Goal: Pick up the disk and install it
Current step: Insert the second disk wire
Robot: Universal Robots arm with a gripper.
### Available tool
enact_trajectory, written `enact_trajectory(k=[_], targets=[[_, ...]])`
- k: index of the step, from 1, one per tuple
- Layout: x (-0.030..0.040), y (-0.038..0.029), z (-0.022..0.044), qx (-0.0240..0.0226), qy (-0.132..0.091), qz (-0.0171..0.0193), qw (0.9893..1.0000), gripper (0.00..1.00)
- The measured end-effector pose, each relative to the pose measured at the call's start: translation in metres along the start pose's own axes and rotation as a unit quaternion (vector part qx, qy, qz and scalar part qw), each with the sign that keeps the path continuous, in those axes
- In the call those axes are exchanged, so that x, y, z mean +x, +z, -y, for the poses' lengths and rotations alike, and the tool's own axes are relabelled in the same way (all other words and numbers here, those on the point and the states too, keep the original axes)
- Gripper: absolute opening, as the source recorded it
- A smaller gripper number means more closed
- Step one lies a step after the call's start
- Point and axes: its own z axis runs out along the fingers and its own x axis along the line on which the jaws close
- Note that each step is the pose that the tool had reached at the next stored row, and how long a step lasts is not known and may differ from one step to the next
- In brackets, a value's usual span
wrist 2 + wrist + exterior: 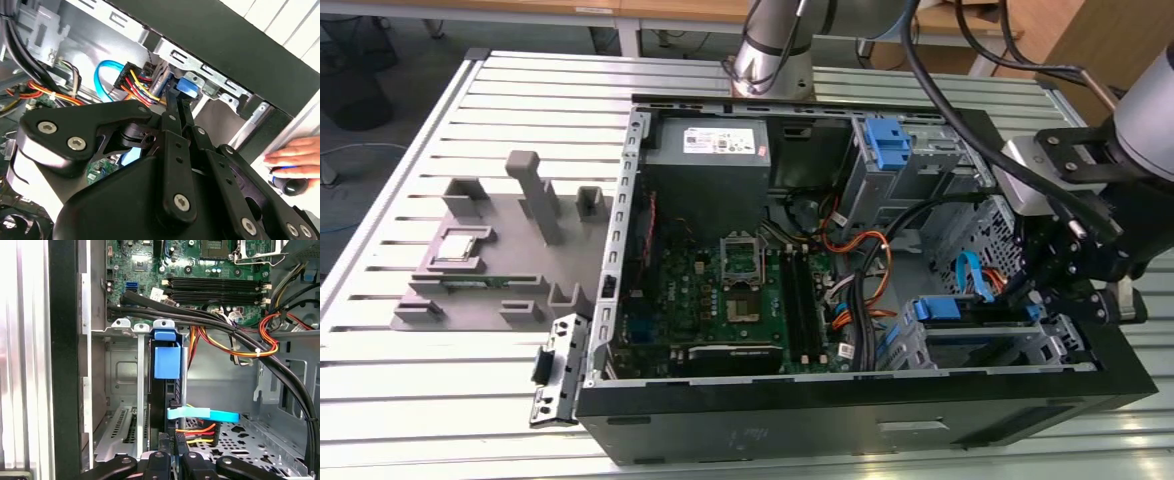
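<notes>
The disk stands on edge in a slot of the metal drive cage at the computer case's front corner. Its blue carrier tab faces the motherboard and its dark body runs back toward my fingers. In the exterior view the blue carrier of the disk shows at the top of the cage, near the exterior view's right. My gripper reaches into the case from that side. In the second wrist view my gripper has its fingers drawn together on the disk's end, beside the blue tab.
Thick black cables and orange-yellow wires cross close above the cage. A light-blue cable lies beside the disk. A bare blue bracket and a grey power-supply box sit at the case's back. A person's hand rests outside the case.
</notes>
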Motion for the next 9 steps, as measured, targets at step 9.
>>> enact_trajectory(k=[9], targets=[[-0.0036,0.0006,-0.0014,-0.0001,-0.002,-0.0178,0.9998,0.16]])
